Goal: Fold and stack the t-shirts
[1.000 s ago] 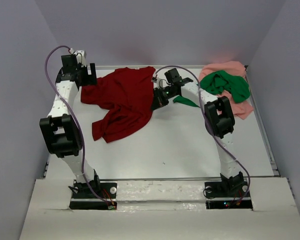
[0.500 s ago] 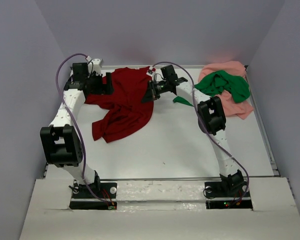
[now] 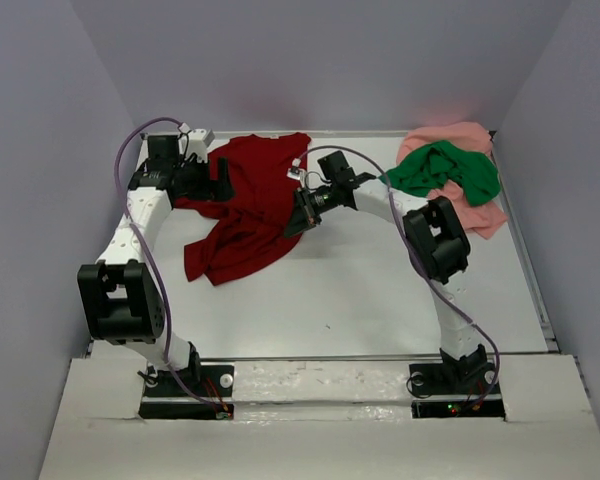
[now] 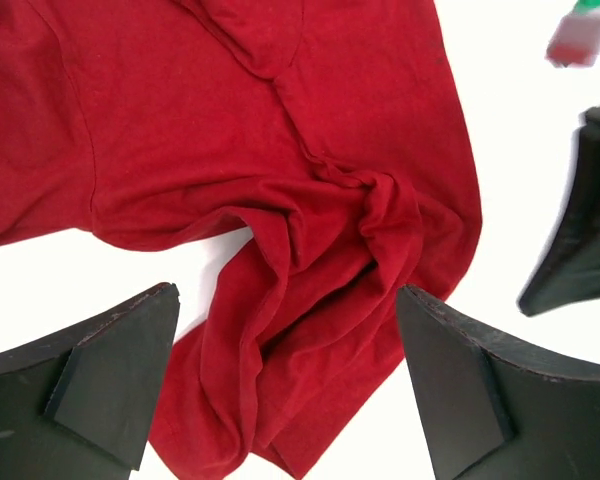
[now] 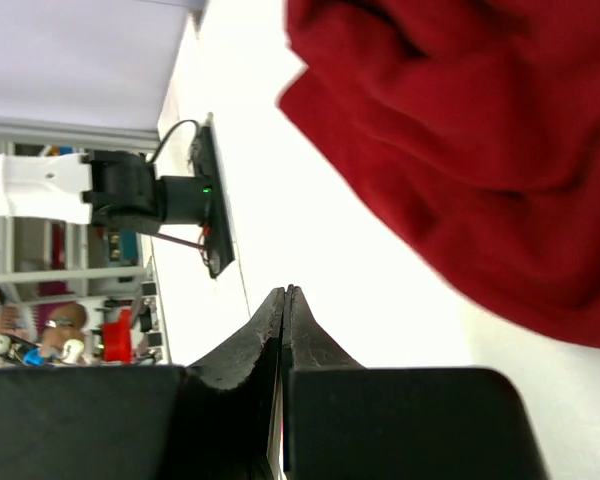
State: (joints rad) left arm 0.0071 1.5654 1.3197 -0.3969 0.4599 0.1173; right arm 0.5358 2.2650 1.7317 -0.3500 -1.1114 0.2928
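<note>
The dark red t-shirt (image 3: 245, 205) lies crumpled at the back left of the table. My left gripper (image 3: 220, 182) hovers over its left part, open and empty. In the left wrist view the wide-apart fingers (image 4: 110, 380) frame the shirt's bunched folds (image 4: 310, 230). My right gripper (image 3: 296, 218) is at the shirt's right edge, shut and empty. In the right wrist view its gripper (image 5: 286, 295) is closed over bare table, with the red cloth (image 5: 480, 130) beside it. The green t-shirt (image 3: 448, 168) lies bunched on the salmon pink t-shirt (image 3: 480, 212) at the back right.
The white table (image 3: 360, 290) has a raised rim along its right side (image 3: 530, 270). Grey walls close in the back and sides. The right gripper's black finger (image 4: 580, 230) shows in the left wrist view. An arm base (image 5: 155, 195) shows in the right wrist view.
My left gripper moved right and nearer, over the red shirt. My right gripper moved nearer along the shirt's right edge. The green scrap on the table by the right arm no longer shows.
</note>
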